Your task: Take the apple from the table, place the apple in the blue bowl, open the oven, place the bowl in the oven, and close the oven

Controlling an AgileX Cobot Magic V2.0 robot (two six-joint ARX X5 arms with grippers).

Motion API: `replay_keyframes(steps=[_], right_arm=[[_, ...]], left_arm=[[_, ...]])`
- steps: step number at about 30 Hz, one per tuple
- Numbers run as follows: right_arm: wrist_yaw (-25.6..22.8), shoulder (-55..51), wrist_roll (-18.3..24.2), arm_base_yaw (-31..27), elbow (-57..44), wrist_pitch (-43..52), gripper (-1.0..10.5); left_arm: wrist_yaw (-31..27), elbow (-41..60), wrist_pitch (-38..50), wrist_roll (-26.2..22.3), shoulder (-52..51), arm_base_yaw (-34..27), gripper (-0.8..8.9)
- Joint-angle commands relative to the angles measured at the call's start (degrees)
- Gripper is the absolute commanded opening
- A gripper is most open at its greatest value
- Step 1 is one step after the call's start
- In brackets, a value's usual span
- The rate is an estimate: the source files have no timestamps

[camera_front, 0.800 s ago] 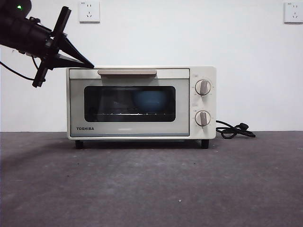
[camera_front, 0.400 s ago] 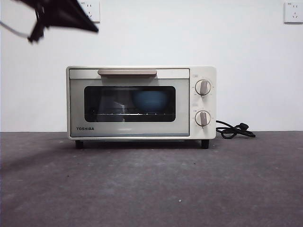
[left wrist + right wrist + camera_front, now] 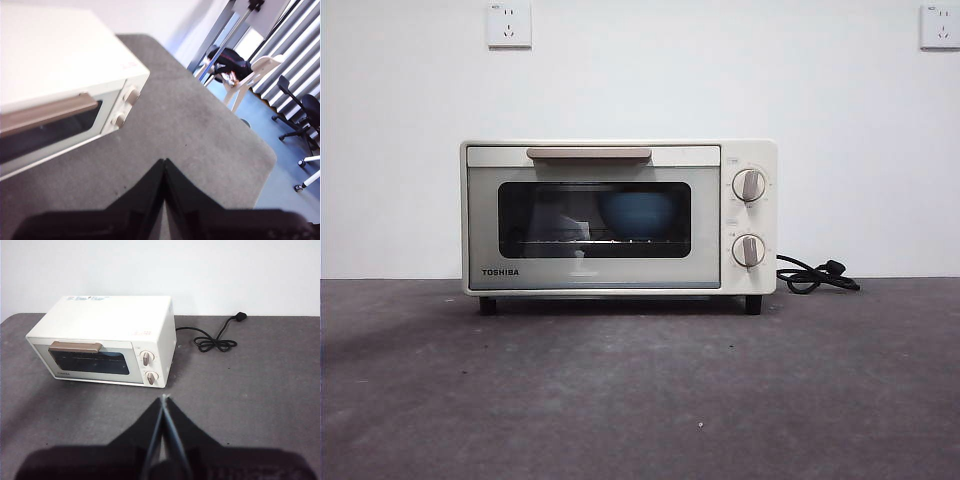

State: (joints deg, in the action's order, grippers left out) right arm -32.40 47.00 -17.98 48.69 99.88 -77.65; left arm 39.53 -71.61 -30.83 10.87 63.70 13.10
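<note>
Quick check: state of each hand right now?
Left hand: closed, holding nothing, above the table near the oven.
Right hand: closed, holding nothing, raised in front of the oven.

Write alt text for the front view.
A cream-white oven stands shut on a dark grey table, the blue bowl visible through its dark glass door. Its black cord lies coiled beside it; no gripper is in view.
</note>
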Motion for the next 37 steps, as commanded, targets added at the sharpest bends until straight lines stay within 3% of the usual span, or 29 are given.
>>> replay_keyframes(steps=[1,11,12,14,17,19,24,29,34,37], right_arm=[[-0.22,0.07,0.37,0.07,-0.39,-1.29,0.0],[-0.22,0.09,0.37,0.07,-0.39,-1.29,0.0],[-0.24,0.09,0.37,0.07,-0.39,-1.29,0.0],[-0.22,0.09,0.39,0.07,-0.39,-1.29,0.0],[-0.22,0.09,0.37,0.07,-0.39,-1.29,0.0],[-0.22,0.11,0.37,0.07,-0.39,-1.29,0.0],[-0.24,0.11,0.37,0.07,-0.39,-1.29,0.0],[-0.22,0.13,0.37,0.07,-0.39,-1.29,0.0],[-0.24,0.13,0.39,0.07,-0.39,-1.29,0.0],[-0.22,0.13,0.37,0.07,-0.39,-1.29,0.0]], left_arm=[[-0.2,-0.13,0.37,-1.01,-0.57,0.22,-0.04],[-1.07,-0.13,0.2,-1.01,-0.66,-0.07,-0.04],[-2.16,-0.13,0.17,-2.93,-1.09,-0.07,-0.04],[-8.7,0.04,-0.09,-12.66,-3.17,-0.2,-0.04],[-20.09,3.5,2.78,-18.73,-8.0,-0.48,-0.04],[-25.75,8.2,7.19,-20.35,-12.24,-1.27,-0.04],[-32.2,25.49,18.27,-20.31,-25.22,-6.4,-0.04],[-42.4,44.57,28.44,-19.32,-37.4,-11.61,-0.04],[-42.32,57.2,30.73,-15.47,-45.7,-13.66,-0.04],[-37.09,62.23,30.67,-15.58,-49.09,-13.73,-0.04]])
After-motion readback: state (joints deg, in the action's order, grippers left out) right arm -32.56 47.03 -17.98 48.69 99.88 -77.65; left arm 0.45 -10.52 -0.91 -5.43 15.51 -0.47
